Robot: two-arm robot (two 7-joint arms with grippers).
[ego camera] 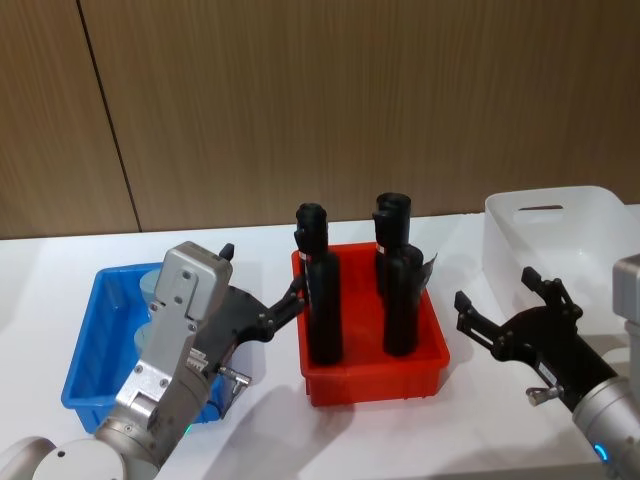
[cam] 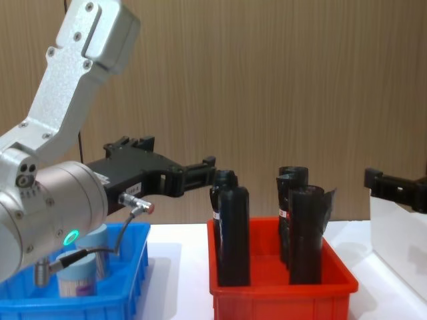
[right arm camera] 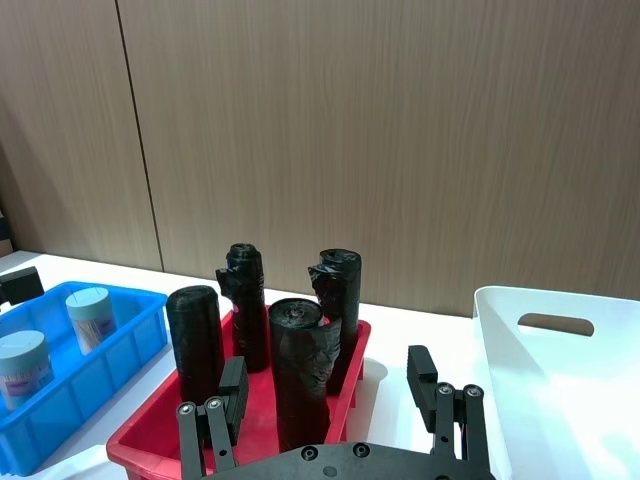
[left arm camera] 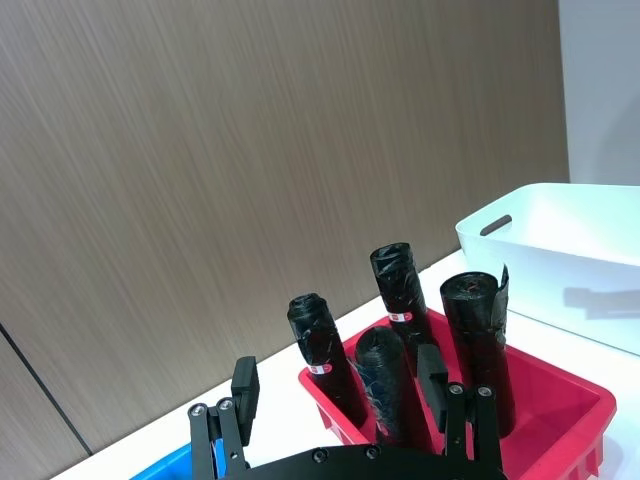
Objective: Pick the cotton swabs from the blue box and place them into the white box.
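Two cotton swabs jars (right arm camera: 90, 315) (right arm camera: 22, 365) with pale blue lids stand in the blue box (ego camera: 95, 330) at the table's left; the chest view shows one (cam: 79, 280) behind the box wall (cam: 137, 267). My left gripper (ego camera: 262, 280) hovers open and empty above the blue box's right side, fingers pointing toward the red bin. My right gripper (ego camera: 498, 293) is open and empty, well above the table between the red bin and the white box (ego camera: 560, 215) at the right. My left arm hides most of the blue box's inside in the head view.
A red bin (ego camera: 370, 380) holding several upright rolls of black garbage bags stands in the middle between the two boxes. A brown wood-panel wall (ego camera: 320, 100) closes the back of the white table.
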